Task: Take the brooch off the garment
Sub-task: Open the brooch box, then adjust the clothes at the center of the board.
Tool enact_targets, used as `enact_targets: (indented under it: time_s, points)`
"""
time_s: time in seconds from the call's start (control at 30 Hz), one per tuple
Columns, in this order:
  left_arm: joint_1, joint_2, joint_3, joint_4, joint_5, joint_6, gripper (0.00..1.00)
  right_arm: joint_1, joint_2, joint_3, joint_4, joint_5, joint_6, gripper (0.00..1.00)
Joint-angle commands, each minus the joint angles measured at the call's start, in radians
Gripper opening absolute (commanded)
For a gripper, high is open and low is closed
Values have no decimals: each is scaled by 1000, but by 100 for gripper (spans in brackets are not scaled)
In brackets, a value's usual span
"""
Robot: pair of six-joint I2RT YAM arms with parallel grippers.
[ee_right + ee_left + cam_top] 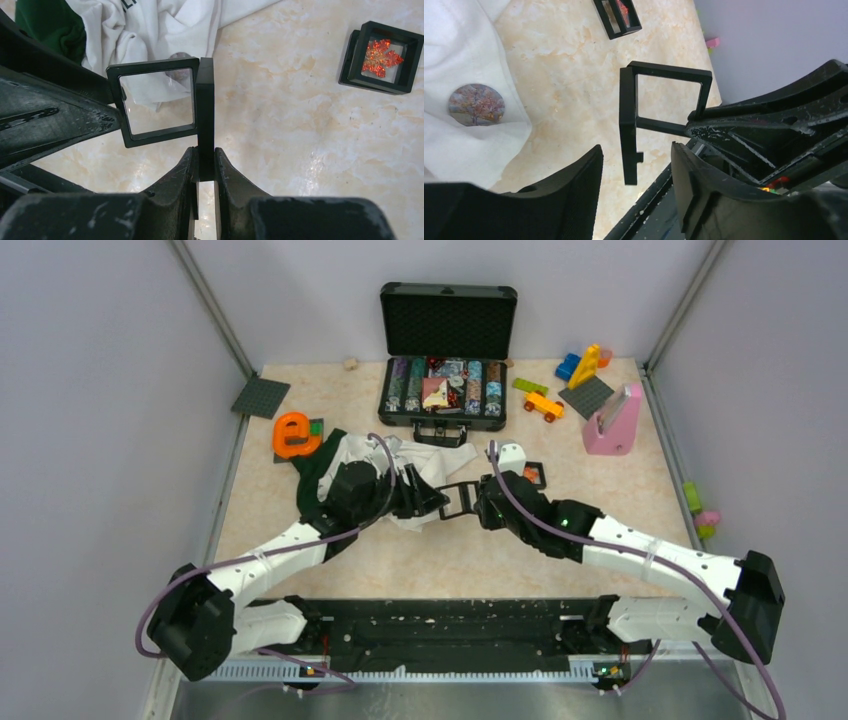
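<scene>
Your right gripper (pixel 205 162) is clamped on the spine of an open black frame (pixel 205 100). Your left gripper (pixel 636 167) has its jaws apart just beside it. Beyond, the brooch (pixel 381 56) lies on the white garment, apart from both jaws.

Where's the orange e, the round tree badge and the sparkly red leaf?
Orange e (pixel 280 437): top view, its curved back.
Round tree badge (pixel 476 104): left wrist view, its middle.
Red leaf (pixel 381 56): right wrist view, the leaf's middle.
</scene>
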Motion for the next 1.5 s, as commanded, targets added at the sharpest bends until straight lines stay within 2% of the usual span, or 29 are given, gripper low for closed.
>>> enact_targets:
  time_s: [0.0,0.1,0.23,0.43,0.7,0.87,1.03,1.23,1.33,1.47]
  points:
    - [-3,-1,19,30,-4,31,61,-30,-10,64,-60,-34,21,3]
    - [-3,-9,25,-5,-52,79,71,-42,8,91,-132,-43,26,2]
    - [-3,-9,63,-92,-166,179,71,-69,19,113,-214,-35,25,2]
    - [-2,153,213,-286,-354,345,61,-111,-25,73,-243,-23,16,1]
    - [-3,446,435,-514,-398,430,41,-155,-87,30,-247,-32,3,1]
    - [-3,495,404,-542,-402,396,25,-167,-97,9,-233,-49,-2,0]
    - [-3,436,277,-495,-397,358,24,-171,-103,-5,-216,-62,-3,0]
    - [-4,410,170,-416,-341,318,25,-174,-101,-18,-203,-75,-3,0]
    - [-8,371,121,-369,-318,308,37,-175,-103,-22,-198,-81,-3,0]
    - [-30,303,124,-404,-336,345,57,-178,-101,-24,-191,-91,-4,0]
